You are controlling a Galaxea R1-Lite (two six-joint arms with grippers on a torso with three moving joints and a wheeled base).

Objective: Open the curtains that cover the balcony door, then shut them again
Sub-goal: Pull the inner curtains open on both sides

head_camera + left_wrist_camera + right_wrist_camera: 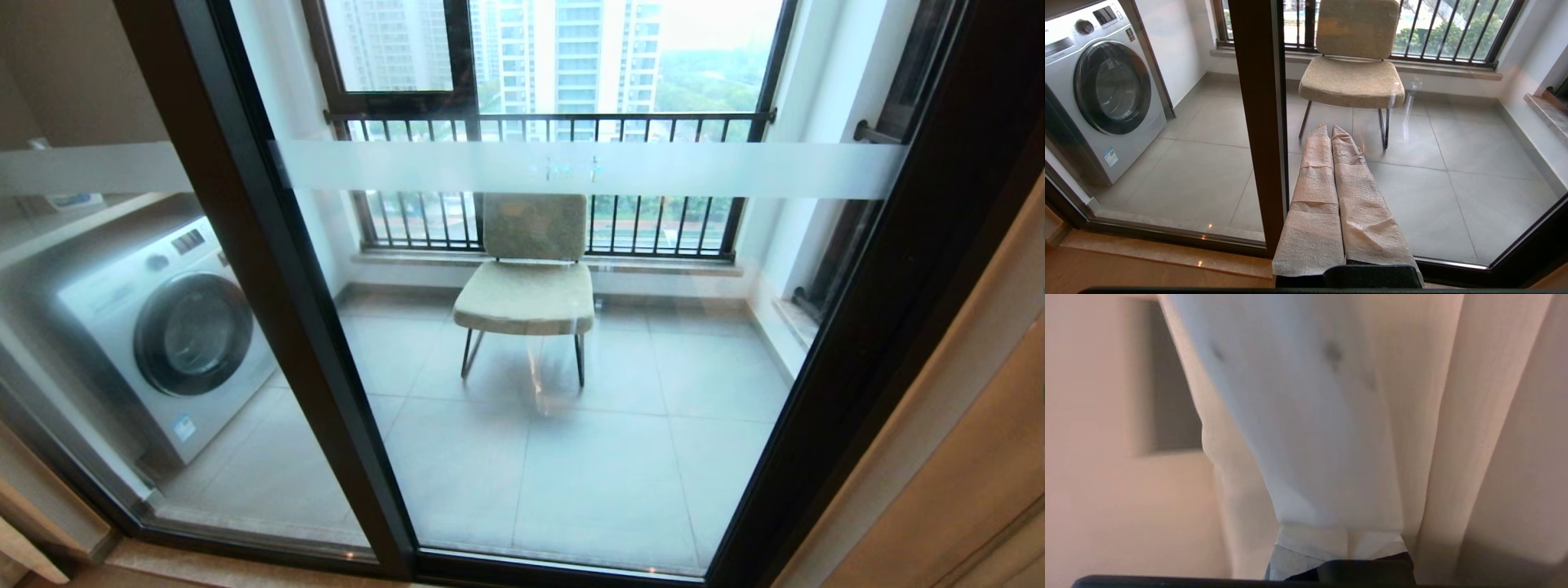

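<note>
The right gripper (1347, 539) has its fingers pinched shut on a fold of the thin white sheer (1306, 416). If it pulls too fast or too hard, the slippery cloth could slide out of the pinch. It could also tug hard at the top, where the curtain hangs. The pinch looks small, so only one thin layer may come along while the thick one stays behind.

In the right wrist view, the heavy cream drape (1486, 428) hangs just beside the sheer, at about 3 o'clock from it, in long soft folds. The sheer is light and see-through.

The balcony door (588, 171) is bare in the head view. It is smooth glass in dark frames, with a frosted white band across it. Behind it sit a fuzzy chair (526, 286) and, at 9 o'clock, a washing machine (163, 327).

The left gripper (1331, 130) points at the glass, its fingers shut on nothing, wrapped in crinkly pale tape.
</note>
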